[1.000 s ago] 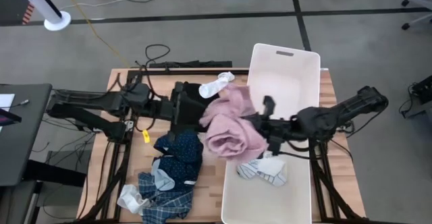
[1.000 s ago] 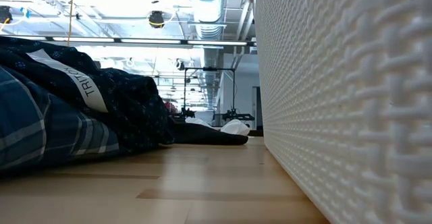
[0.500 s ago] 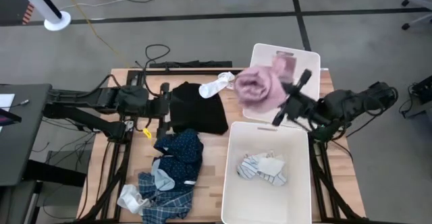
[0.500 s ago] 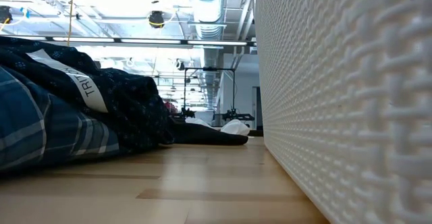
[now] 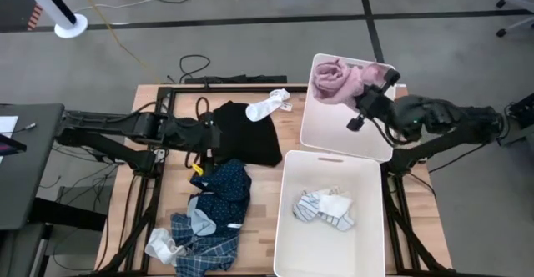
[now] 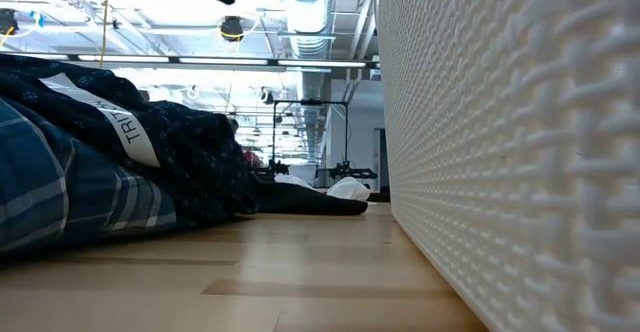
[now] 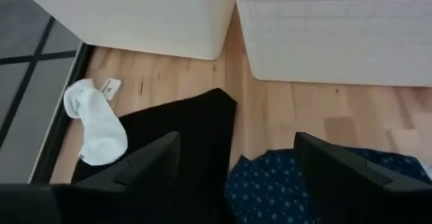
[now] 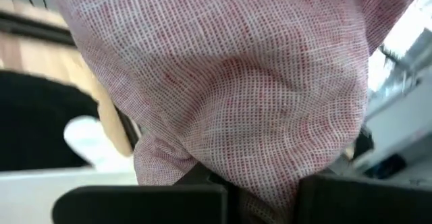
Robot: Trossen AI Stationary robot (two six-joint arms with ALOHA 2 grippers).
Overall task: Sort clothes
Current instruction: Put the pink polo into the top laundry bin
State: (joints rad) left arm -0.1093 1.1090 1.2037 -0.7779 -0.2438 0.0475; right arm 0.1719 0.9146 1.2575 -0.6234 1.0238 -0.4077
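Note:
My right gripper (image 5: 360, 98) is shut on the pink piece (image 5: 334, 78), bunched up above the far white bin (image 5: 344, 131). My left gripper (image 5: 212, 135) is open above the left part of the black shirt (image 5: 250, 135), which lies flat on the table; the shirt shows between its fingers in the left wrist view (image 7: 196, 136). A white sock (image 5: 269, 104) lies at the shirt's far edge. The navy dotted piece (image 5: 224, 185) and the blue plaid shirt (image 5: 204, 244) lie heaped at the near left. Grey-striped socks (image 5: 325, 209) lie in the near bin (image 5: 288, 227). My right gripper holds the pink piece by a bunched fold (image 8: 270, 170) between its two fingers, several layers together. The cloth itself hides the exact place. The fingers come from the table's right side, about level. The piece is lifted clear over the far bin and bulges out beyond the fingers.
The two white bins stand end to end on the table's right half; the near bin's wall (image 6: 500, 152) fills the low view's right. Another white sock (image 5: 160, 245) lies at the near left corner. Bare wood shows between the clothes and the bins (image 5: 275, 177).
My right gripper has carried the pink piece from the middle of the table toward the far right, over the far bin, turning as it went. The piece was already bunched up and still is. My left gripper has drawn back a little toward the table's left edge.

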